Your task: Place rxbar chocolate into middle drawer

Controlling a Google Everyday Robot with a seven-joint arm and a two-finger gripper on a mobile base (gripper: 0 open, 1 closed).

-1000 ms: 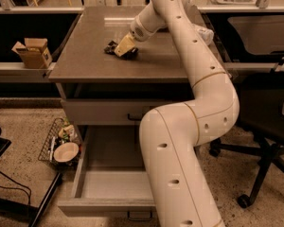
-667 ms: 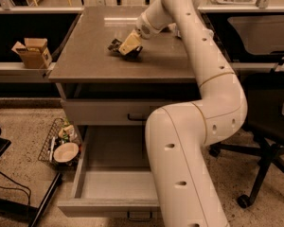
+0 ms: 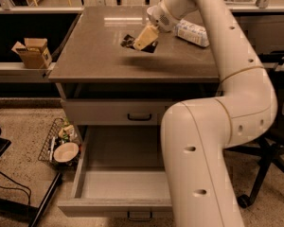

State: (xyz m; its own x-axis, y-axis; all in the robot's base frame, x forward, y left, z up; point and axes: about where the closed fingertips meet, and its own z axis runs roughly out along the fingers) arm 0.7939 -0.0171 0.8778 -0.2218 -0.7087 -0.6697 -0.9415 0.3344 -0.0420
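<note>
**Chocolate bar held above the tabletop, drawer open below**

The chocolate bar (image 3: pixel 128 42) is clamped between the jaws of the gripper (image 3: pixel 141 42), which are drawn in narrow against it. One tan finger (image 3: pixel 146 36) is laid across the middle of the dark wrapper, so that both ends are left showing. The bar's long axis runs roughly from 9 o'clock to 3 o'clock in the camera view, with the 3 o'clock end dipped a little lower. The bar is carried clear of the table (image 3: pixel 94 56), toward the far half of the top, and a soft shadow is cast on the surface at 6 o'clock of it.

At 3 o'clock of the gripper, near it but apart, a white bottle (image 3: pixel 191 32) lies on its side on the tabletop. The gripper is reached from 2 o'clock by the pale arm (image 3: pixel 236 79), which bends down across the right side of the view.

Under the tabletop, a drawer front (image 3: pixel 104 112) with a small dark handle (image 3: pixel 139 117) is shut. Below it, at 6 o'clock of the gripper and well apart from it, the open drawer (image 3: pixel 123 183) is pulled out, its pale grey inside shown.

At 9 o'clock a cardboard box (image 3: pixel 33 52) stands on a ledge. At 7 o'clock a wire basket (image 3: pixel 49 141) with a bowl (image 3: pixel 66 152) in it sits on the floor, beside the open drawer.
</note>
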